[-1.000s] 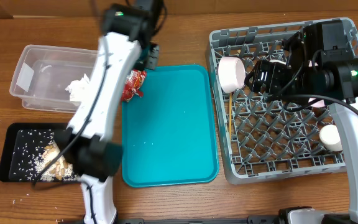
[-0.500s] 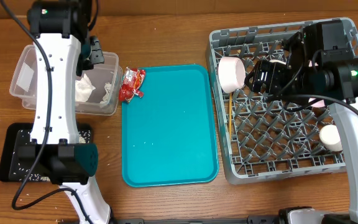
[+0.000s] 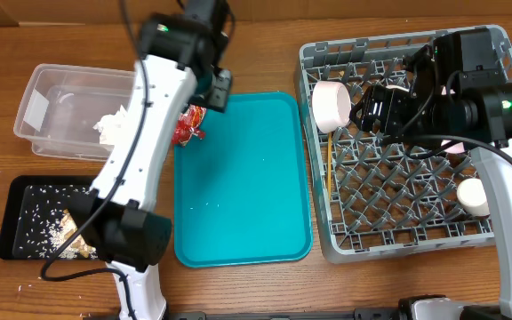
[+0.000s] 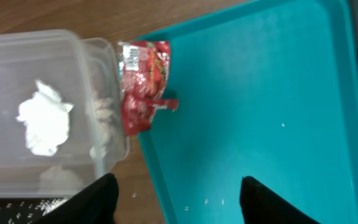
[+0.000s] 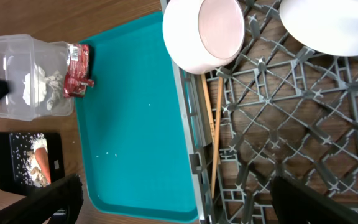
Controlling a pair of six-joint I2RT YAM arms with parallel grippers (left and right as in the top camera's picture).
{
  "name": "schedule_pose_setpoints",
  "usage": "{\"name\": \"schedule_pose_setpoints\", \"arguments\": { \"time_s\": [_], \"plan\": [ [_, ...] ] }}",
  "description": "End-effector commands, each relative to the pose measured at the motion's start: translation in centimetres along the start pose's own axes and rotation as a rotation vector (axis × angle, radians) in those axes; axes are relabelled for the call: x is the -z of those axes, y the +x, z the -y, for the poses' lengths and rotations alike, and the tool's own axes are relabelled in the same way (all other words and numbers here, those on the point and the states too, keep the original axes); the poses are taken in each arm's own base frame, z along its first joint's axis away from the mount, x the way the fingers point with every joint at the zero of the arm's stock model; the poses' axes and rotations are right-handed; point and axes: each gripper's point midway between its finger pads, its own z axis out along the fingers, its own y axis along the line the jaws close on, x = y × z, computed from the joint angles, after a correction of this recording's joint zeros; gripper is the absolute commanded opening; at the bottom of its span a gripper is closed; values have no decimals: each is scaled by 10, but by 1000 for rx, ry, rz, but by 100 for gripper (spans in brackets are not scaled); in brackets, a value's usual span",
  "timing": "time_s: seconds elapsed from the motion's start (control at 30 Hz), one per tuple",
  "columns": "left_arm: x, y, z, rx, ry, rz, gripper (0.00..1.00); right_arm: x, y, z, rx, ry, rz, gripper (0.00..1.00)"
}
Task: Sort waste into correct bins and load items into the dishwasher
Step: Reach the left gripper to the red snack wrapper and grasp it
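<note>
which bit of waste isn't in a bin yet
The red snack wrapper, lying on the teal tray's corner beside the clear tub. The crumpled white paper is inside that tub; the crumbly scraps are in the black tray.

Left hand [image 4: 178,200], right hand [image 5: 179,202] open.

We see: red wrapper [image 4: 143,84] with a silver edge, teal tray [image 3: 238,187], clear tub [image 3: 52,107] holding white paper [image 4: 42,121], black tray [image 3: 20,200] speckled white, grey lattice rack [image 3: 389,191], bowl [image 5: 210,31] white outside and pink inside, pale wooden chopsticks [image 5: 216,130], brown wood-grain table [image 3: 327,284].
</note>
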Motion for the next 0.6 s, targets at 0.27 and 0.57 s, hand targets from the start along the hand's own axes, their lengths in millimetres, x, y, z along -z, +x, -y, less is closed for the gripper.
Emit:
{"name": "schedule_pose_setpoints", "arguments": {
  "time_s": [0.27, 0.57],
  "plan": [
    [-151, 43, -17, -31, -164, -255, 54, 4, -1, -2, 13, 2, 17, 100],
    [-210, 35, -40, 14, -292, -243, 47, 4, 5, 0, 5, 10, -7, 100]
  ]
}}
